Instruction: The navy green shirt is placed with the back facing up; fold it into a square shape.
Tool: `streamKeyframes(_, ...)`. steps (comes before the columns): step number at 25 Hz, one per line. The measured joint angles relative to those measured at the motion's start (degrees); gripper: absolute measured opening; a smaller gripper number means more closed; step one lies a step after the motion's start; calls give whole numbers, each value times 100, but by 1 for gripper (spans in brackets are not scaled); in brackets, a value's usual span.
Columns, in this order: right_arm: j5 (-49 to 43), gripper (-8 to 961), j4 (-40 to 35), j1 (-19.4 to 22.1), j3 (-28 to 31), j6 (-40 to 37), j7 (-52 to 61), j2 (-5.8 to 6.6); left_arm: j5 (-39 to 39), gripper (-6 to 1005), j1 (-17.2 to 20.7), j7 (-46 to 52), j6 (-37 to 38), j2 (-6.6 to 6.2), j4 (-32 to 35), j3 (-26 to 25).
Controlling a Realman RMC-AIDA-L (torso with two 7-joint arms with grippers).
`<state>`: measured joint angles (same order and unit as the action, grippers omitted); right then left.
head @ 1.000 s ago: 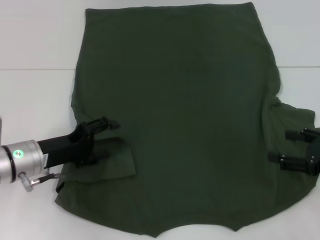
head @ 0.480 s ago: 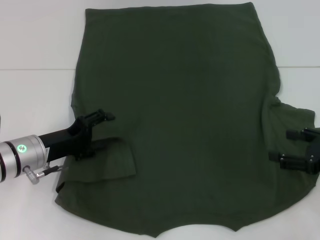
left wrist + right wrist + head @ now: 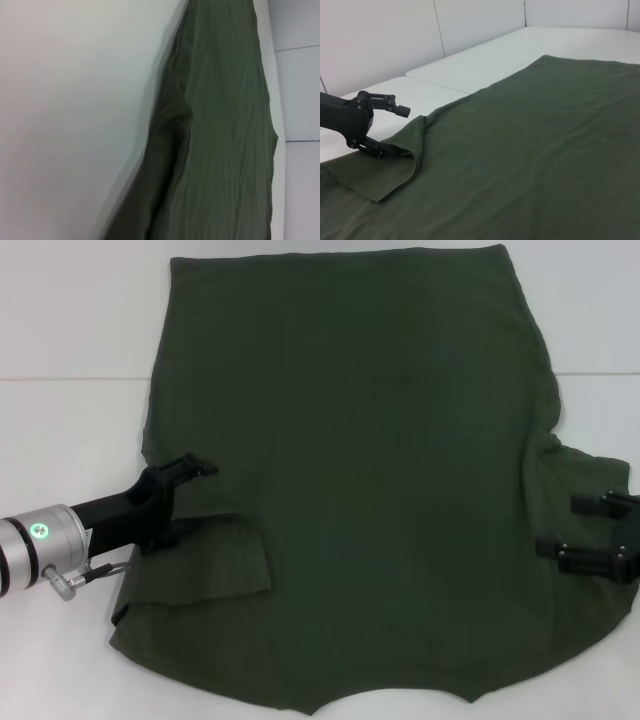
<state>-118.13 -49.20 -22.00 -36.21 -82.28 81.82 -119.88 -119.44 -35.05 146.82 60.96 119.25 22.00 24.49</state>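
At the left edge of the white table (image 3: 70,330), the left gripper (image 3: 178,502), black at the end of a silver arm with a green light, was at the left side of the shirt. Its jaws stood open: one finger was raised free above the cloth and the other was low against the fold of the sleeve, and nothing was held between them. The large dark olive-green short-sleeved cloth shirt (image 3: 360,470) lay flat with its plain side up and covered most of the table, its straight hem along the far edge and its neck opening at the near edge. Its left sleeve (image 3: 215,558) was folded inward, so it lay as a flap on the body of the shirt, just beside the left gripper. The left wrist view showed only the long side edge of the shirt against the white table. The right wrist view showed the same folded flap, with the left gripper touching its outer fold. At the right edge of the table, the right sleeve (image 3: 585,490) was spread outward, a little wrinkled. The black right gripper (image 3: 580,530) was over this sleeve, its jaws open with one finger nearer and one farther, and no cloth was gripped between them.
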Motion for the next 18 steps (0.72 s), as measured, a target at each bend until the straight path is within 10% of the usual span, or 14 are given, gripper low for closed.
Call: streamKeyframes(18, 17, 915, 41, -20, -10, 66, 4, -9, 661, 937, -584, -534, 155, 169, 48, 36)
